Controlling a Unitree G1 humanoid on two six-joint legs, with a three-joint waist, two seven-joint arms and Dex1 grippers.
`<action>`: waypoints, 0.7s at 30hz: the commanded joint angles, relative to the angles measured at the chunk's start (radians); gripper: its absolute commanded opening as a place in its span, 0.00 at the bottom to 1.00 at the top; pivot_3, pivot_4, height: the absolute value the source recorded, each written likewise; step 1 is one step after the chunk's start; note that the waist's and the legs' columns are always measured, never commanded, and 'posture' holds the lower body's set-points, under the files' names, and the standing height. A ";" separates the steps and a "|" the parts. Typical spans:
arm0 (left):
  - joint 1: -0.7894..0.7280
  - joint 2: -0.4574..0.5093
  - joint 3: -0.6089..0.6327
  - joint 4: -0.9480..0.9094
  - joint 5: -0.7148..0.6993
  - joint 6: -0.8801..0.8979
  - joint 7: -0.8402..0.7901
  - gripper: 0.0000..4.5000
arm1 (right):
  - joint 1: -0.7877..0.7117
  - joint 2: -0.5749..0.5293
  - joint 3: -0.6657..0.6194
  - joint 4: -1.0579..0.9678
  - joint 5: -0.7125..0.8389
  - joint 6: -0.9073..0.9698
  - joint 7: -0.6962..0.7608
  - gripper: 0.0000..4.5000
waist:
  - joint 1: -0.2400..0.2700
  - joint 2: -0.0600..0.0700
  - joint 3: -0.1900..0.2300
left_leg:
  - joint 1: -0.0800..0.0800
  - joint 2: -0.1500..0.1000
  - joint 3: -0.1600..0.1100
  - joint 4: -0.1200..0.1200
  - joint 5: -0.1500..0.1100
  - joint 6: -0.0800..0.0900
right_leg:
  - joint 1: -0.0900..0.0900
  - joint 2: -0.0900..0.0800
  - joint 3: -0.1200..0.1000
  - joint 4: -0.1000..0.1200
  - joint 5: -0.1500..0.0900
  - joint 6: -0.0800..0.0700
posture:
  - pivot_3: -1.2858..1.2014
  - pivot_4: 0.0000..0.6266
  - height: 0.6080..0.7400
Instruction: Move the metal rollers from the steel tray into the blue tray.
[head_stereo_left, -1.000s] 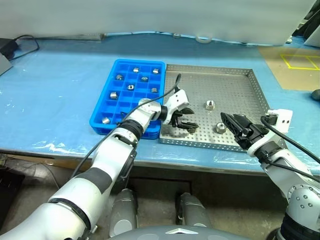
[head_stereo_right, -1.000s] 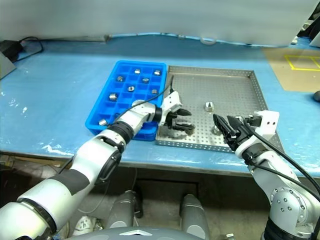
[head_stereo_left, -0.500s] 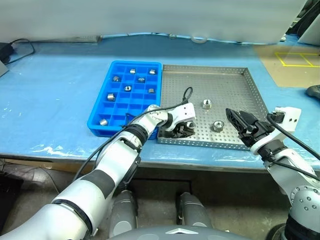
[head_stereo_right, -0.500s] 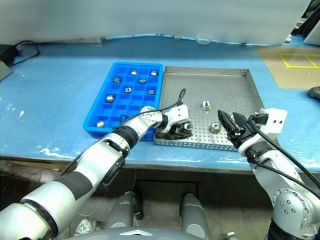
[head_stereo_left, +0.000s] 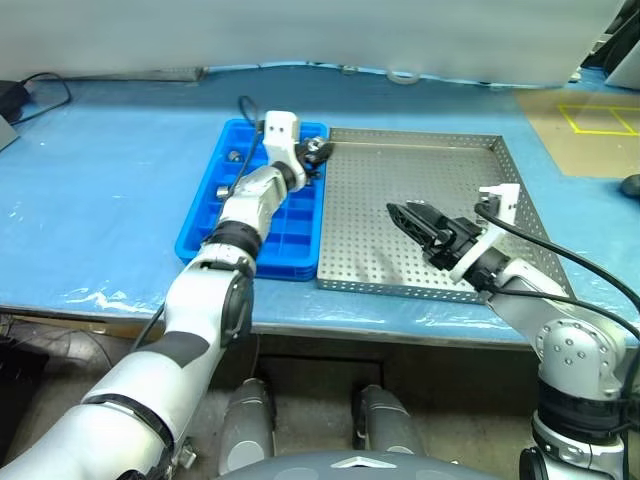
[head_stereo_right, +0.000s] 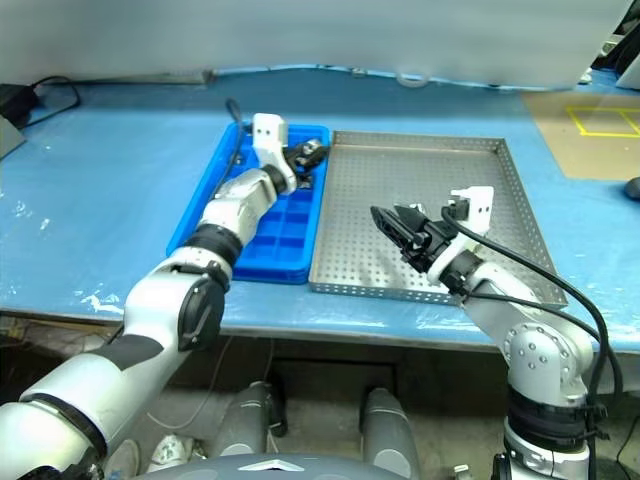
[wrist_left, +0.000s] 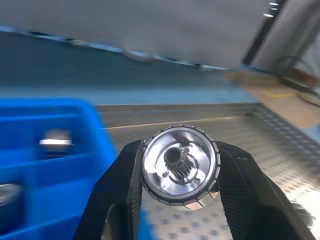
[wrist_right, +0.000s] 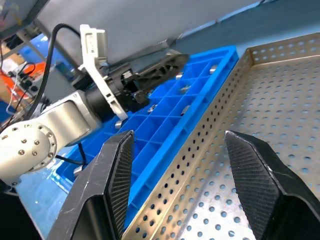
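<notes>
My left gripper (head_stereo_left: 317, 152) is shut on a metal roller (wrist_left: 179, 166), a silver ring with a dark centre hole. It hangs over the far right corner of the blue tray (head_stereo_left: 272, 226), next to the steel tray (head_stereo_left: 440, 160). A few other rollers (head_stereo_left: 222, 190) lie in the blue tray's compartments. My right gripper (head_stereo_left: 393, 211) hovers open over the middle of the steel tray, pointing toward the blue tray, with nothing between its fingers (wrist_right: 120, 180). That arm covers the steel tray's near part, and a roller shows on its floor.
Both trays sit side by side on a blue-covered table (head_stereo_left: 110, 180). Cables (head_stereo_left: 40, 85) and a ring-shaped object (head_stereo_left: 403, 76) lie along the far edge. A tan mat with yellow lines (head_stereo_left: 590, 125) is at the far right.
My left gripper closed on a roller at the steel tray's near left corner and carried it up to the blue tray's far right corner. The right gripper moved left over the steel tray.
</notes>
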 joint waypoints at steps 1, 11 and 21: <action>0.132 -0.003 -0.053 -0.310 0.016 0.058 0.056 0.41 | -0.037 -0.010 0.027 0.026 -0.010 -0.022 0.048 0.67 | 0.013 0.000 0.000 | -0.001 0.000 0.001 0.000 0.000 0.000 | 0.000 0.000 0.000 -0.001 0.000 0.000 | 0.44 0.24 1.00; 0.491 0.110 -0.133 -0.874 0.033 0.328 0.089 0.41 | -0.061 0.016 0.096 0.098 -0.052 -0.036 0.113 0.67 | 0.038 -0.001 0.000 | -0.003 0.000 0.001 0.002 -0.001 0.001 | -0.001 -0.001 -0.001 -0.001 0.000 0.000 | 0.48 0.24 1.00; 0.635 0.124 -0.177 -0.941 0.035 0.488 0.133 0.64 | -0.094 0.029 0.123 0.150 -0.096 -0.054 0.153 0.67 | 0.040 0.000 0.000 | -0.001 0.000 -0.003 0.000 0.000 -0.002 | -0.001 0.000 0.000 -0.001 -0.001 0.005 | 0.50 0.24 1.00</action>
